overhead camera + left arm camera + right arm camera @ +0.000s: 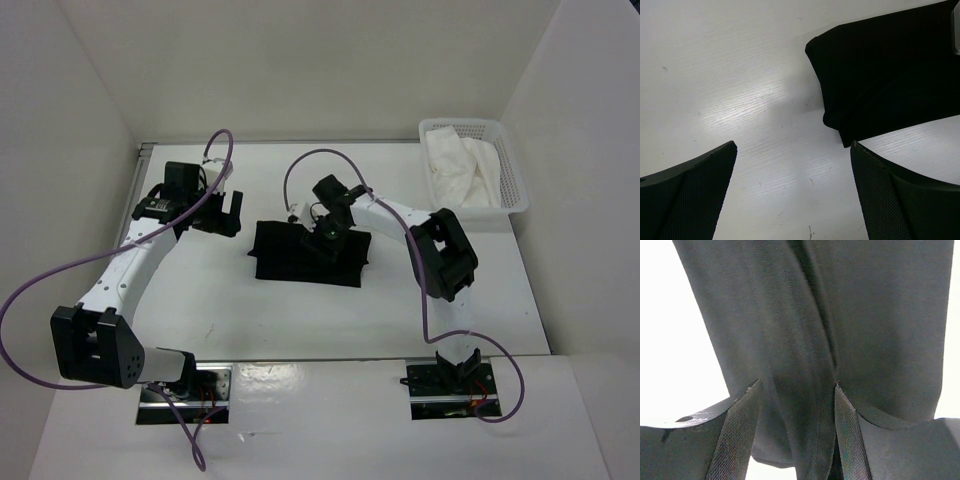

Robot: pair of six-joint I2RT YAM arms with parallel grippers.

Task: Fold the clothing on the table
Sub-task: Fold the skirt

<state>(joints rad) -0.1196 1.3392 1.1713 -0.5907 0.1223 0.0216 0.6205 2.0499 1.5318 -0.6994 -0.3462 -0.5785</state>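
The black clothing (305, 255) lies as a folded rectangle in the middle of the white table (200, 310). My right gripper (326, 238) is down on its far middle part. In the right wrist view a raised ridge of the clothing (790, 315) runs up between the two fingers and fills the gap, and the right gripper (797, 384) is part open over that thick fold. My left gripper (222, 214) hovers just left of the cloth, open. In the left wrist view the left gripper (793, 146) has only bare tabletop between its fingers, with the clothing's corner (880, 75) at the upper right.
A white mesh basket (517, 175) holding a white cloth (460, 170) stands at the back right corner. A thin metal rail (143, 160) runs along the table's left far edge. White walls enclose the table on three sides.
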